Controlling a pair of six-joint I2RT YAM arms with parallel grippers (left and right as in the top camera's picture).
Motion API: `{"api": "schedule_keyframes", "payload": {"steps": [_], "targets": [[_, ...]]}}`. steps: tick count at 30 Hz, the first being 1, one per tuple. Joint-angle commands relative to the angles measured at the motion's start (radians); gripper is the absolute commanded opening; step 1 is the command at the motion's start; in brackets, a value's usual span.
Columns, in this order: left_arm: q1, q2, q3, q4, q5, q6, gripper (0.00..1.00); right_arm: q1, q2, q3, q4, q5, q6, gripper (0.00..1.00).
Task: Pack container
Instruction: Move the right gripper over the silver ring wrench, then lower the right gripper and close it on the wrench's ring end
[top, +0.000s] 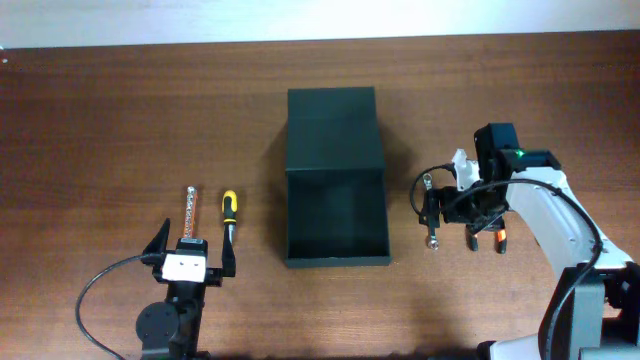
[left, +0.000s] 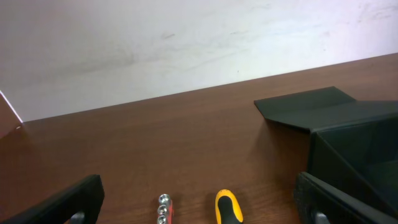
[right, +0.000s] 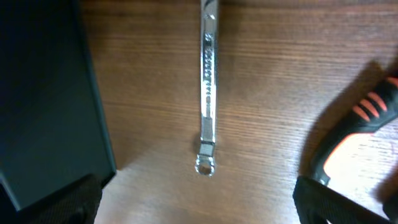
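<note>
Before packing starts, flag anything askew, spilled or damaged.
Nothing stands out. The container sits square and open, with no visible spill or damage. The screwdriver and wrench lie flat on either side of it.

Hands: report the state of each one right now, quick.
Left hand: open, holding nothing.
Right hand: open, holding nothing, over the wrench.

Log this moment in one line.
container open, empty | left gripper open by screwdriver | right gripper open over wrench | nothing held
</note>
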Motion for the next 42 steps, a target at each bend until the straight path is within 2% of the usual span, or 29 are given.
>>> {"api": "schedule_keyframes", "payload": {"steps": [1, 3, 5, 8, 12, 16, 21, 26, 29, 42], "targets": [[0.004, -0.007, -0.003, -0.005, -0.004, 0.013, 0.99, 0.009, -0.001, 0.045, -0.008, -0.004, -0.048, 0.99], [0.004, -0.007, -0.003, -0.005, -0.004, 0.013, 0.99, 0.019, -0.001, 0.080, -0.026, 0.072, -0.053, 0.99], [0.004, -0.007, -0.003, -0.005, -0.004, 0.013, 0.99, 0.039, -0.001, 0.134, -0.042, 0.136, -0.118, 0.99], [0.004, -0.007, -0.003, -0.005, -0.004, 0.013, 0.99, 0.061, -0.001, 0.179, -0.041, 0.164, -0.154, 0.99], [0.004, -0.007, -0.003, -0.005, -0.004, 0.013, 0.99, 0.106, 0.001, 0.196, -0.016, 0.313, -0.158, 0.99], [0.004, -0.007, -0.003, -0.005, -0.004, 0.013, 0.99, 0.112, 0.035, 0.196, 0.002, 0.316, -0.153, 0.99], [0.004, -0.007, -0.003, -0.005, -0.004, 0.013, 0.99, 0.111, 0.097, 0.197, 0.029, 0.307, -0.080, 0.99], [0.004, -0.007, -0.003, -0.005, -0.004, 0.013, 0.99, 0.111, 0.119, 0.197, 0.039, 0.231, -0.067, 0.99], [0.004, -0.007, -0.003, -0.005, -0.004, 0.013, 0.99, 0.111, 0.119, 0.197, 0.072, 0.214, -0.011, 0.99], [0.004, -0.007, -0.003, -0.005, -0.004, 0.013, 0.99, 0.110, 0.132, 0.193, 0.098, 0.183, -0.011, 0.99]]}}
